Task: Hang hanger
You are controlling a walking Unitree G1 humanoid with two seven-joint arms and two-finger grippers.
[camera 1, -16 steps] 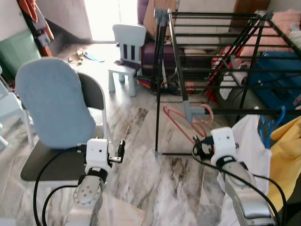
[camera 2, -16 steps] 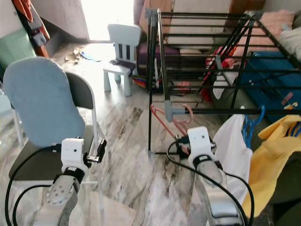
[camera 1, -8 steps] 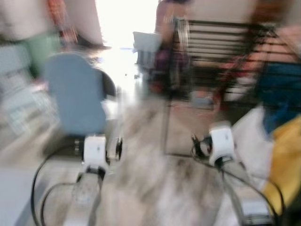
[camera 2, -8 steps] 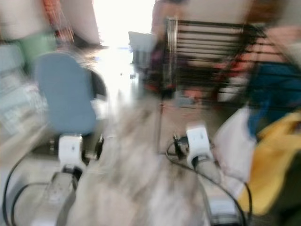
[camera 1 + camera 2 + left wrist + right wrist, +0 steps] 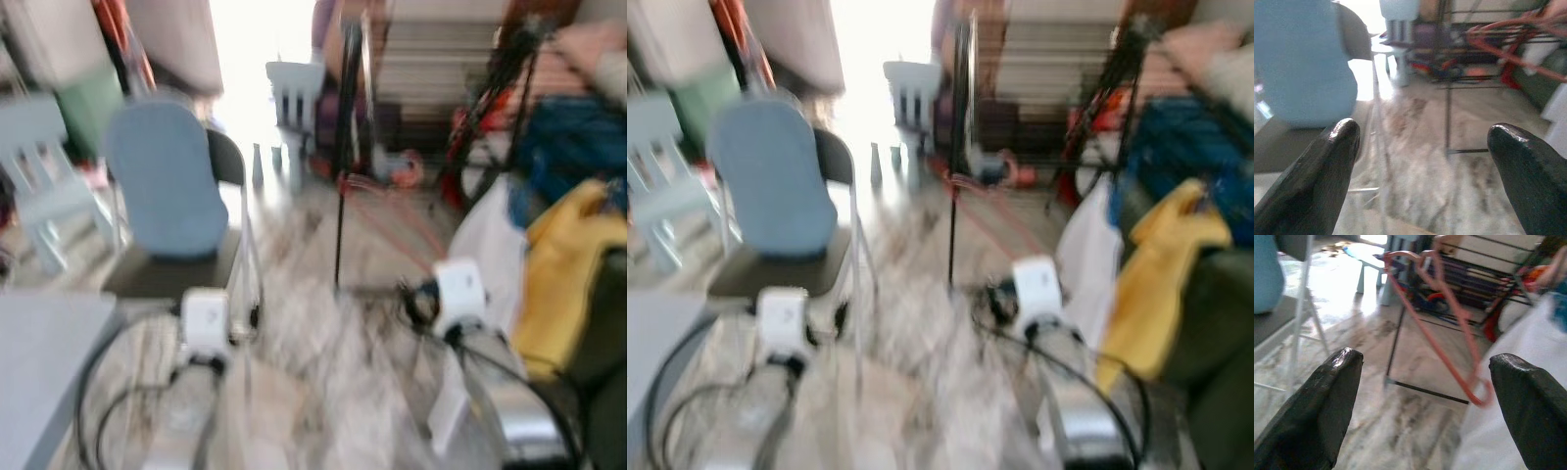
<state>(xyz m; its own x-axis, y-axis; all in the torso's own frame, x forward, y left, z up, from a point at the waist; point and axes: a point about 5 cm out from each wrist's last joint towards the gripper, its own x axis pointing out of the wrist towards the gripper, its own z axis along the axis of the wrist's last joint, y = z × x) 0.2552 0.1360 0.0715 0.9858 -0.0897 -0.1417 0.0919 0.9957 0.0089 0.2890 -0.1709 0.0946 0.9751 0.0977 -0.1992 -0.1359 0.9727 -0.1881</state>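
Marble floor (image 5: 1400, 431), head views blurred. Pink hanger (image 5: 1449, 328) hooked on drying rack (image 5: 345, 147) corner, apparently hung. Both grippers, left gripper (image 5: 1422, 161) and right gripper (image 5: 1425, 401), spread wide, empty, short of rack. Advice: steady before any further reach; blue-backed chair (image 5: 167, 181) left of rack.

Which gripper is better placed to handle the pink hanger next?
Right gripper, probably: it is open and faces the pink hanger on the drying rack. The left gripper faces the chair side.

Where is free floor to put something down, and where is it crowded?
Free: marble floor between chair and rack. Crowded: right side, with the white cloth, yellow cloth and pink hanger on the rack.
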